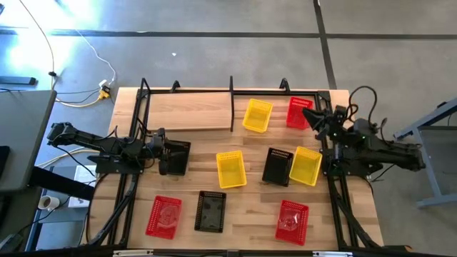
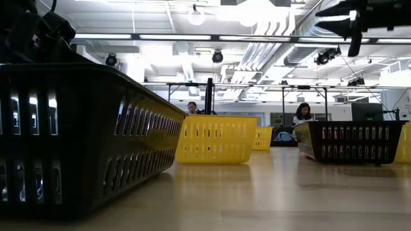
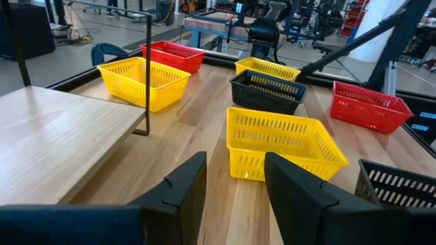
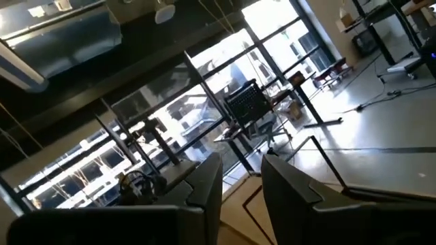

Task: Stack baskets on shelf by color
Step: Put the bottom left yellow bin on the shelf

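Note:
Several mesh baskets stand bottom-down on the tabletop. They include a yellow basket [image 1: 230, 169] in the middle, a black basket [image 1: 277, 165] with a yellow basket [image 1: 305, 165] beside it, and a black basket [image 1: 211, 211] near the front. The shelf plank [image 1: 189, 111] lies at the far left inside its black tube frame. To its right stand a yellow basket [image 1: 257, 115] and a red basket [image 1: 300, 113]. My left gripper [image 3: 235, 197] is open and low at the left, pointing at the middle yellow basket [image 3: 283, 143]. My right gripper [image 4: 242, 187] is open and raised, above the far red basket.
A red basket [image 1: 163, 216] sits near the front left and another red basket [image 1: 291, 220] near the front right. An upright black post [image 1: 231, 103] ends the plank. Bare tabletop lies between the left gripper and the middle yellow basket. People sit in the room beyond [image 2: 303, 113].

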You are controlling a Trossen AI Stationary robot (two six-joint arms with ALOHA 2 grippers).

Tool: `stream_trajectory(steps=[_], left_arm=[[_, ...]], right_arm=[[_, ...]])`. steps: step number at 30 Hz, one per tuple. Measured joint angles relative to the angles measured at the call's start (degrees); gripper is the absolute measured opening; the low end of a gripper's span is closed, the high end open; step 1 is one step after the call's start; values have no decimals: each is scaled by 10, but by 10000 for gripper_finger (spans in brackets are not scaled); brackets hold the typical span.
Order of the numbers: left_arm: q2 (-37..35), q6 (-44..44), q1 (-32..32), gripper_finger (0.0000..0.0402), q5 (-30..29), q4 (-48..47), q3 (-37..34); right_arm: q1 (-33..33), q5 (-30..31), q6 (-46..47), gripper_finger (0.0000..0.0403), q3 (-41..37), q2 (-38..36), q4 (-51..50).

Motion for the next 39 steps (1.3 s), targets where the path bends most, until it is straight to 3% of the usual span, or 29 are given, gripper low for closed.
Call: stream_trajectory(steps=[7, 14, 22, 26, 31, 39], left_arm=[[0, -5, 0, 138, -16, 3, 0], [0, -31, 0, 138, -17, 7, 0], [0, -32, 0, 138, -15, 7, 0], [0, -76, 0, 138, -15, 7, 0], [0, -134, 0, 138, -15, 7, 0], [0, -135, 0, 138, -15, 8, 0]], right_arm=[[0, -1, 4, 90, 104, 127, -56], [0, -40, 44, 90, 230, 281, -146], [6, -60, 124, 90, 370, 439, -277], [25, -65, 170, 90, 426, 508, -327], [55, -67, 213, 90, 469, 585, -345], [85, -95, 292, 90, 476, 665, -346]])
